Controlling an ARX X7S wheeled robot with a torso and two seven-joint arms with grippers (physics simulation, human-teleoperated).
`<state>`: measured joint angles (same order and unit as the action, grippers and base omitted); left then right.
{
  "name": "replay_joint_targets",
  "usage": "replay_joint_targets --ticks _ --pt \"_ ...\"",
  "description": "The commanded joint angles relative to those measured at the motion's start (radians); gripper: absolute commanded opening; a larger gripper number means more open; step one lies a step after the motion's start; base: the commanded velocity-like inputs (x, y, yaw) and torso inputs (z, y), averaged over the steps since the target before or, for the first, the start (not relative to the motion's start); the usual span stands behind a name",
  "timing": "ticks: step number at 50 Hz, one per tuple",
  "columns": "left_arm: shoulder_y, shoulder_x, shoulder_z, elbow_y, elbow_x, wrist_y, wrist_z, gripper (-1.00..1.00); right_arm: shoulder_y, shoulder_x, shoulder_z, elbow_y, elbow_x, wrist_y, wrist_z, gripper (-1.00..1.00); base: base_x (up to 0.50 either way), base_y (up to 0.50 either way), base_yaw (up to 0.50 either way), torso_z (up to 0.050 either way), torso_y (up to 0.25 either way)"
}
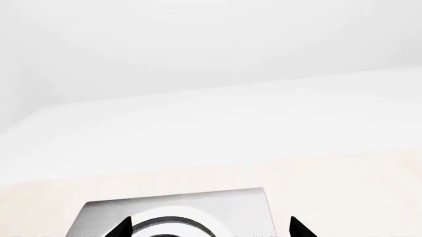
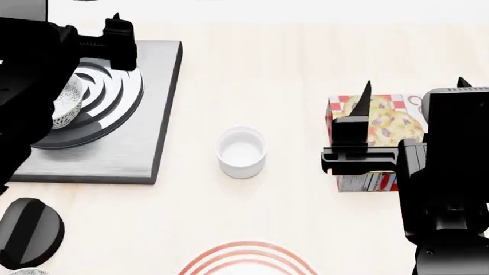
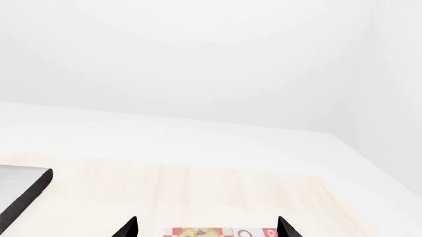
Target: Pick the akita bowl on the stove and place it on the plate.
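Hovering over the far part of the stove (image 2: 153, 103), the left gripper (image 1: 211, 228) is held with its two black fingertips (image 1: 122, 228) spread wide apart and with nothing between them; in the left wrist view only the tips are seen, framing the far edge of the slab and the outer ring of the burner (image 2: 114, 97). The akita bowl (image 2: 67, 100) is found on the burner rings just behind and below those tips, toward the robot, and is largely hidden by the left arm, so only a speckled part of its side is shown.

The right gripper (image 2: 413, 86) is likewise held open and empty, its pointed tips (image 3: 127, 228) standing well apart above a red-and-white checked box (image 2: 374, 132), whose far edge is seen between them in the right wrist view.

Between the two grippers, a plain white cup (image 2: 241, 152) is seen on the pale table (image 2: 252, 57), just beside the stove's right edge. Nearer the robot than both sets of fingers, the red-ringed plate (image 2: 248, 260) is cut off by the lower border of the head view. The stove's round black knob (image 2: 29, 232) is seen below the left arm.
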<state>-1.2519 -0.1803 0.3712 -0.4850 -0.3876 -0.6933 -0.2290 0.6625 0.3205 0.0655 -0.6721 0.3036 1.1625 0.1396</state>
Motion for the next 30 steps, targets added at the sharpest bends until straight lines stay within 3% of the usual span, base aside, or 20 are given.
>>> replay_joint_targets --ticks 1,30 --pt "-0.002 0.021 -0.025 -0.004 -0.014 -0.012 0.017 1.00 -0.003 -0.015 0.021 0.015 -0.015 -0.019 -0.019 1.00 0.00 0.00 0.00 0.000 0.000" --pt "-0.034 0.018 0.097 -0.117 0.069 -0.104 -0.029 1.00 0.003 -0.009 0.015 0.014 -0.004 -0.013 -0.010 1.00 0.00 0.00 0.00 0.000 0.000"
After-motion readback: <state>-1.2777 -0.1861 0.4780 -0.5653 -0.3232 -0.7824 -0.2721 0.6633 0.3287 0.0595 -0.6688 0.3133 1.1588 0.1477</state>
